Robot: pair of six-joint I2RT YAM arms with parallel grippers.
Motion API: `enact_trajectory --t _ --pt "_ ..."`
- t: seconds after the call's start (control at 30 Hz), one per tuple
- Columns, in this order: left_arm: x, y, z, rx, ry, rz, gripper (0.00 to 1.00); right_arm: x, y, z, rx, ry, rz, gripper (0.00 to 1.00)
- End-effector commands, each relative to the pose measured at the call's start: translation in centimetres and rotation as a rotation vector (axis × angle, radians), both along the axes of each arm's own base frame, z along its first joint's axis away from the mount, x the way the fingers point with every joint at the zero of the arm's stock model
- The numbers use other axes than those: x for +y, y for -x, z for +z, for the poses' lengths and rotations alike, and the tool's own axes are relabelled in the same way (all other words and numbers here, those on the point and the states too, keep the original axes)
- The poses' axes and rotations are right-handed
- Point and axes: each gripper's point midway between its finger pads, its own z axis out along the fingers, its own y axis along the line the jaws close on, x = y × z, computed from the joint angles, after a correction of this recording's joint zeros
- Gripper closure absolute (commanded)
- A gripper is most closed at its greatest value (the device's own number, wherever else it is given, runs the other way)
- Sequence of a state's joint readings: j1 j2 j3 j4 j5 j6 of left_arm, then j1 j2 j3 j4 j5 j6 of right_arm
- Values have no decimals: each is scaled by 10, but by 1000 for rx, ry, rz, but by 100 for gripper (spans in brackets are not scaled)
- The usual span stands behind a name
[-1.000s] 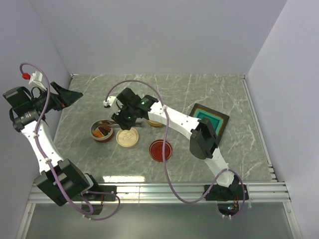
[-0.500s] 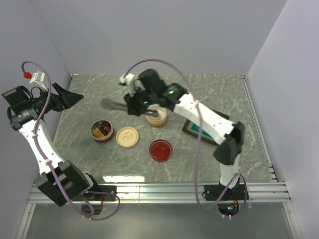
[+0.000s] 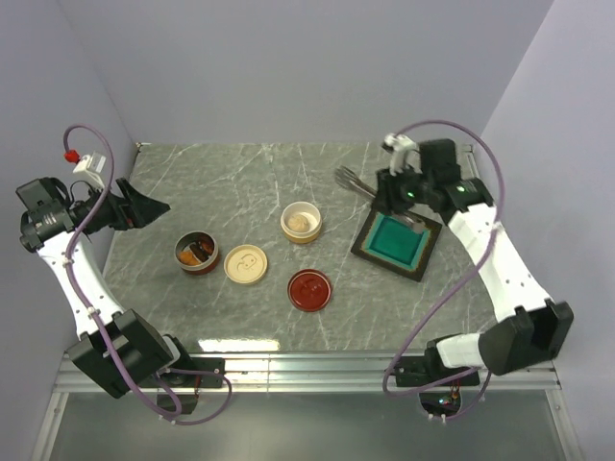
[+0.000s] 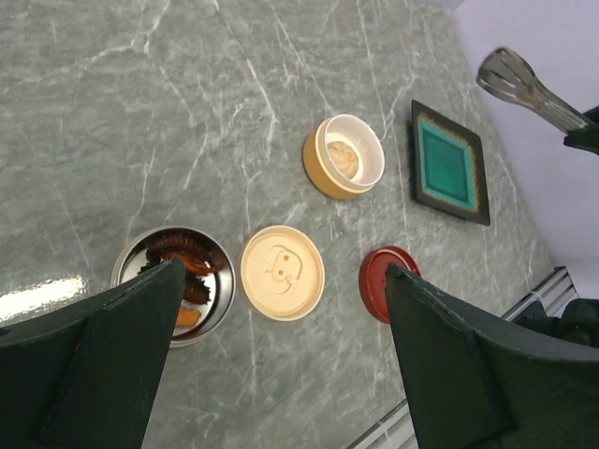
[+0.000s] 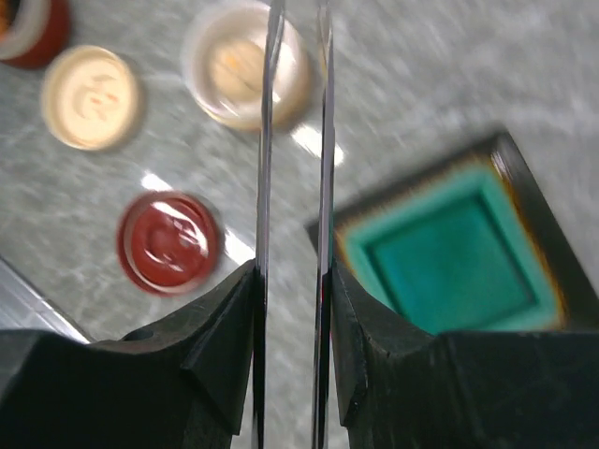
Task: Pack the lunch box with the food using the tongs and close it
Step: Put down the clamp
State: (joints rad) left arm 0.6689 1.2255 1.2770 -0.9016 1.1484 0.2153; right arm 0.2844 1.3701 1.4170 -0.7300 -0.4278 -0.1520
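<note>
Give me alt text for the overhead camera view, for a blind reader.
The right gripper holds silver tongs above the table's far right, by a teal square dish. Mid-table sit a tan container, a steel bowl of food, a cream lid and a red lid; the left gripper hangs open at far left.

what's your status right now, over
Right hand shut on tongs by the teal dish. Left hand open, empty. Food in steel bowl and tan cup, uncovered. Nothing in the way.
</note>
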Motion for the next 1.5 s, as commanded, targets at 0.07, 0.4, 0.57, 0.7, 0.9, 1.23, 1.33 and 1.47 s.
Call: enact_trajectory --t 0.07,0.4,0.57,0.7,0.9,1.23,1.33,1.47 --pt "-2 4 -4 -42 -58 -22 6 -77 21 -34 35 34 -140 59" --pt "-12 6 -6 -52 -89 -71 6 -130 23 -127 206 85 -256 59" --pt "-14 11 -11 -55 -105 -65 5 -129 23 -156 260 78 -256 59" --pt "-13 12 -11 -61 -112 -57 5 -135 24 -172 289 119 -250 57" --pt "-13 10 -9 -59 -102 -64 5 -153 33 -206 344 225 -233 53" --pt "-13 8 -4 -62 -99 -60 5 -161 33 -228 419 289 -166 45" --pt "-13 8 -4 -65 -103 -59 5 -163 29 -225 411 304 -160 42" --pt "-13 7 -3 -66 -96 -58 5 -164 24 -218 399 309 -156 36"
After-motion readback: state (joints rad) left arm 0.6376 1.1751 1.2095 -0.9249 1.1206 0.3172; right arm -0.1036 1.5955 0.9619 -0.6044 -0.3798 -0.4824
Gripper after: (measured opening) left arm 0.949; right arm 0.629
